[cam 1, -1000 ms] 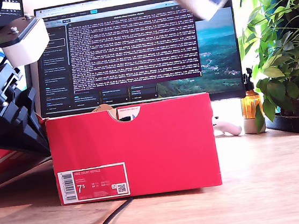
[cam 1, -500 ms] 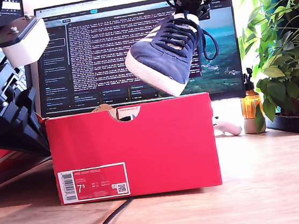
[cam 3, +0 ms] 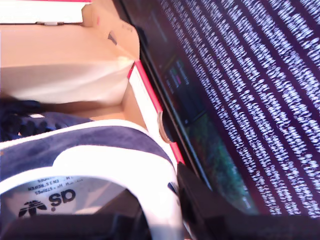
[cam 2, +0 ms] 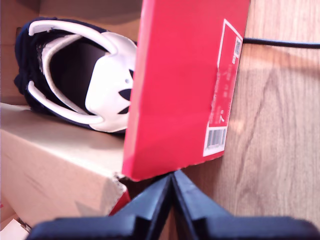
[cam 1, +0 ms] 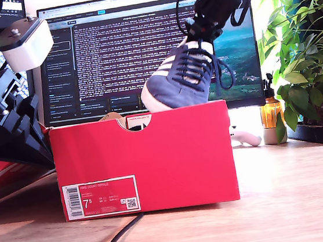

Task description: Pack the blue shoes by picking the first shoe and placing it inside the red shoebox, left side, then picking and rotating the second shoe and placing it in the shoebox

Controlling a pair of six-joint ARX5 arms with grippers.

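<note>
one navy-blue suede sneaker [cam 2: 75,75] is already lodged inside the bright red cardboard shoebox [cam 1: 154,157]; the second navy sneaker [cam 1: 180,81], clamped by my second gripper [cam 1: 201,34], is held partly above the rim, not yet set down; my first gripper [cam 2: 171,192] is closed, empty.

monitor [cam 1: 113,56], plant [cam 1: 308,51], amber bottle [cam 1: 271,111], cable [cam 1: 119,239]

Second gripper [cam 1: 203,39] hanging down from the exterior view's upper right, clamped on a shoe's [cam 1: 179,81] heel collar. First gripper [cam 2: 171,187] pressed closed (nothing between).
</note>
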